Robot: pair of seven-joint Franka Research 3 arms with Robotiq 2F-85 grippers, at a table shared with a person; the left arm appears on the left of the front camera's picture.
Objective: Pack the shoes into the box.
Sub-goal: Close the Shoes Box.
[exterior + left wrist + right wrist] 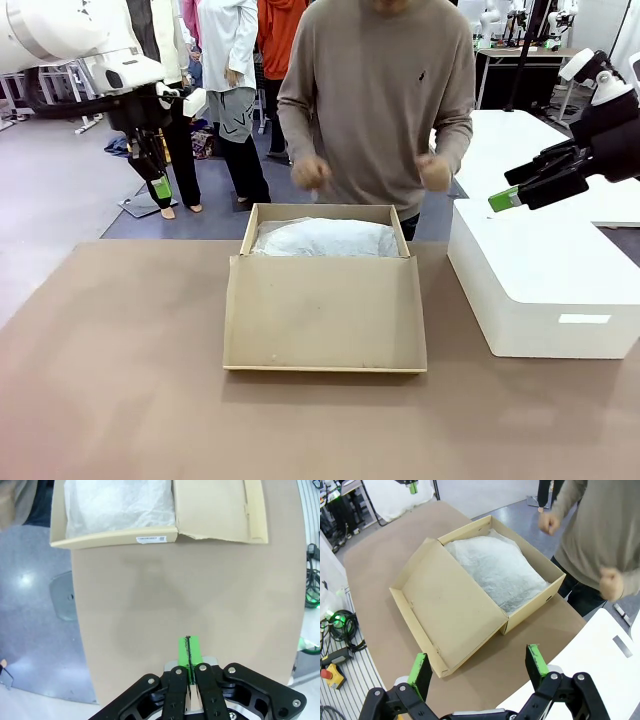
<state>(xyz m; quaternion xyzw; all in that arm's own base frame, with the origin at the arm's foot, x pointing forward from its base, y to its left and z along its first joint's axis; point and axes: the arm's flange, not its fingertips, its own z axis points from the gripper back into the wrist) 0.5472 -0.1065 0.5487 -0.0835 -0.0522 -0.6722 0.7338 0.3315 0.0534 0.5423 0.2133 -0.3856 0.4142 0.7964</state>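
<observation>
So the box [325, 212] is being left open in the middle of the table [120, 380], with its flap lid [325, 312] lying flat toward the robot's side. The inside is being covered by a crumpled hump of white tissue paper [325, 238]. The shoes could well be tucked under that hump, but honestly it can't be told from here. If they are under there, the packing is probably being wrapped up, and what's left would be getting the lid swung over and shut. If they aren't, then pretty much the whole job is waiting to be done. Nothing is being carried by either arm right now. The left gripper [160, 188] is being held high off the left side of the table, its green pads pressed tight together with nothing pinched between them, which is plain from its own wrist camera [188, 652]. The right gripper [503, 199] is being held up over the big white box [545, 290] on the right, fingers spread wide and empty, and it is being pointed roughly at the open box [477, 662]. The person's hands [311, 173] [434, 173] are being held as loose fists at waist height just behind the far wall, touching nothing.
</observation>
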